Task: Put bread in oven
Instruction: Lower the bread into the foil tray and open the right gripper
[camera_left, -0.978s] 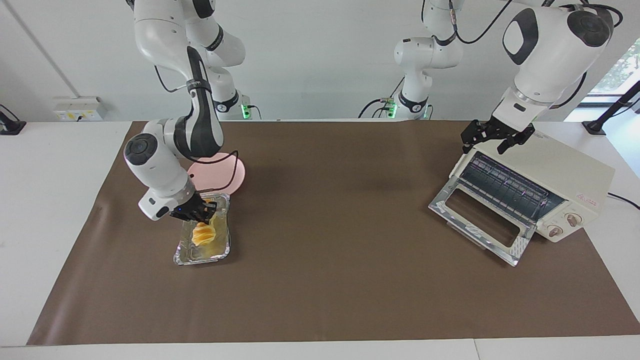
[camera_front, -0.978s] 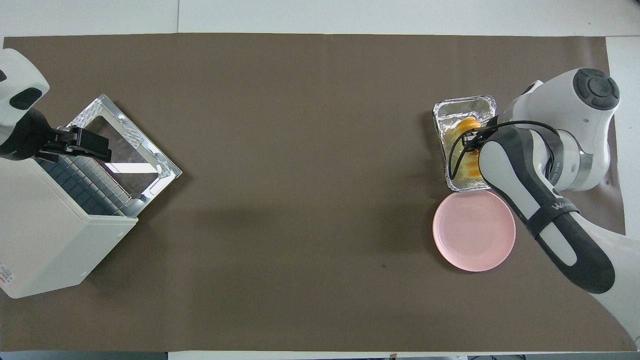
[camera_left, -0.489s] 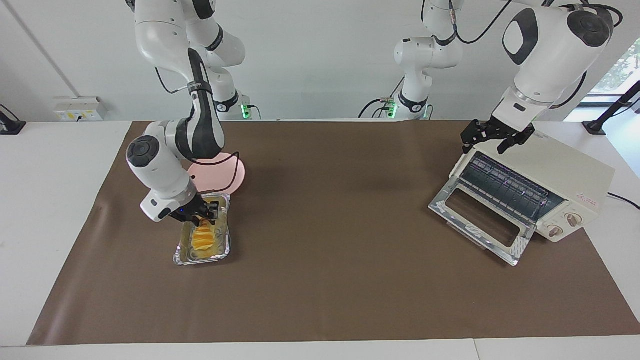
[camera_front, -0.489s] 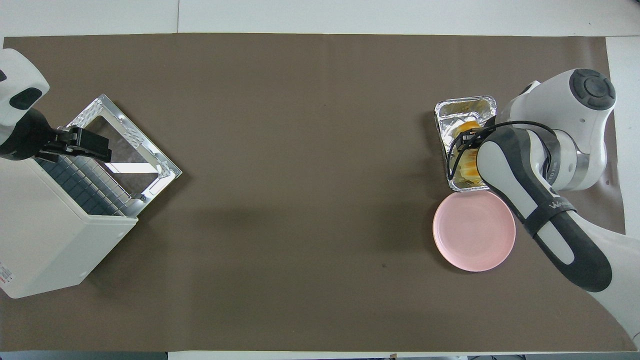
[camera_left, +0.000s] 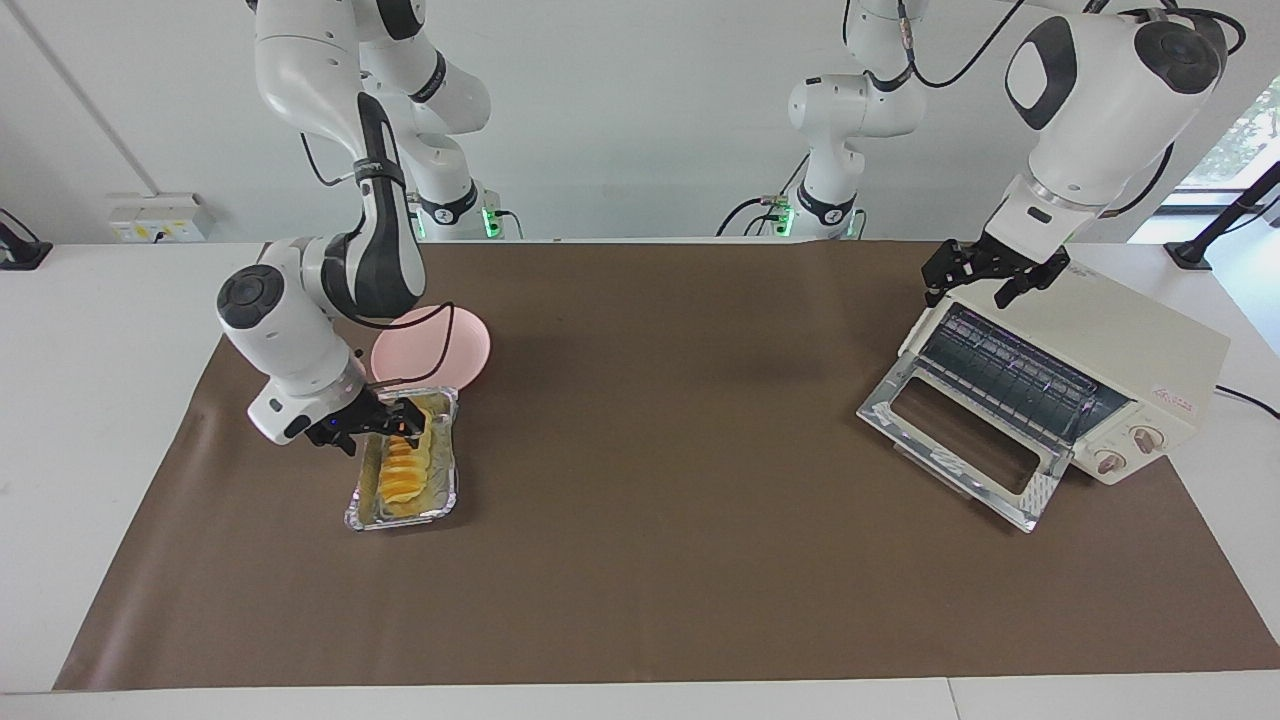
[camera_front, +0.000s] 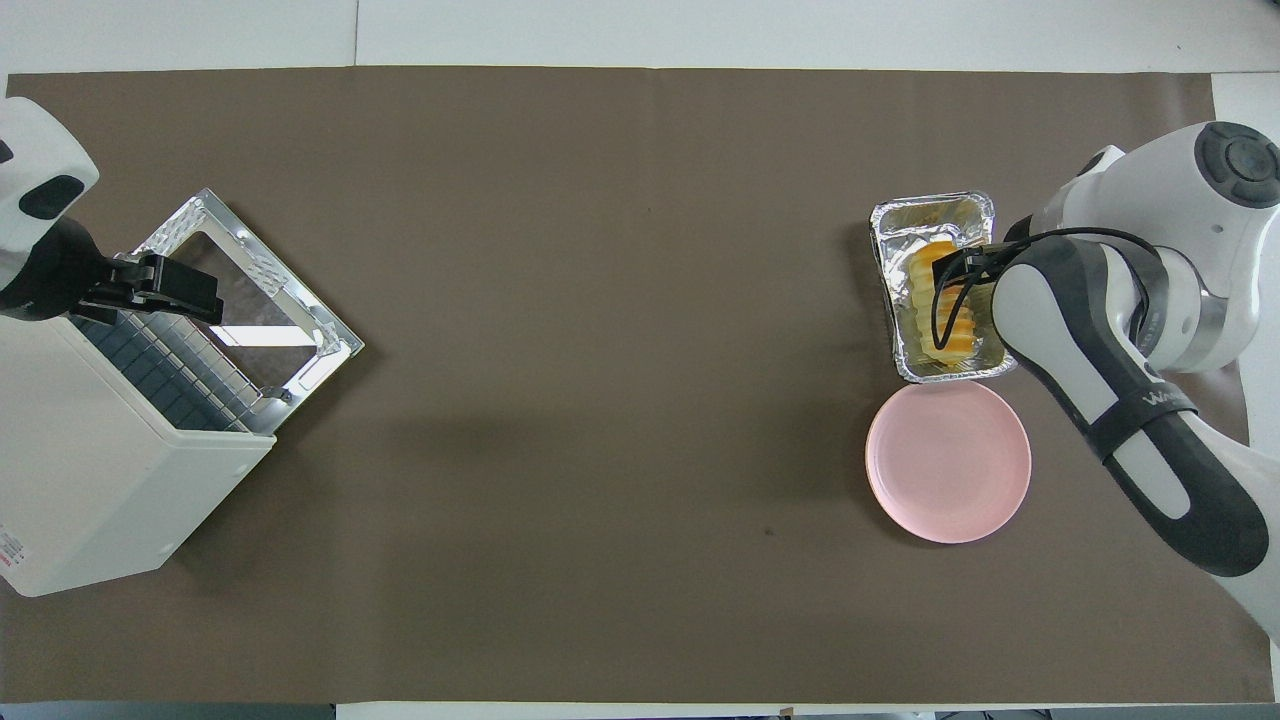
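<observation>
The bread is lying in the foil tray, free of the right gripper, which is hanging spread open over the tray's middle. The left gripper is waiting, fingers parted and empty, over the oven, whose door is hanging down.

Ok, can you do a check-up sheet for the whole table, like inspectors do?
Surface: brown mat covers the table.
Job's things: bread lies in the foil tray; oven at the left arm's end, door dropped open, rack bare.
Clutter: pink plate beside the tray, nearer to the robots.
End effectors: right end effector low over the bread, contact unclear; left end effector open over the oven's top front edge.
Cables: black cable loops along the right arm.
Surroundings: socket box by the wall.
</observation>
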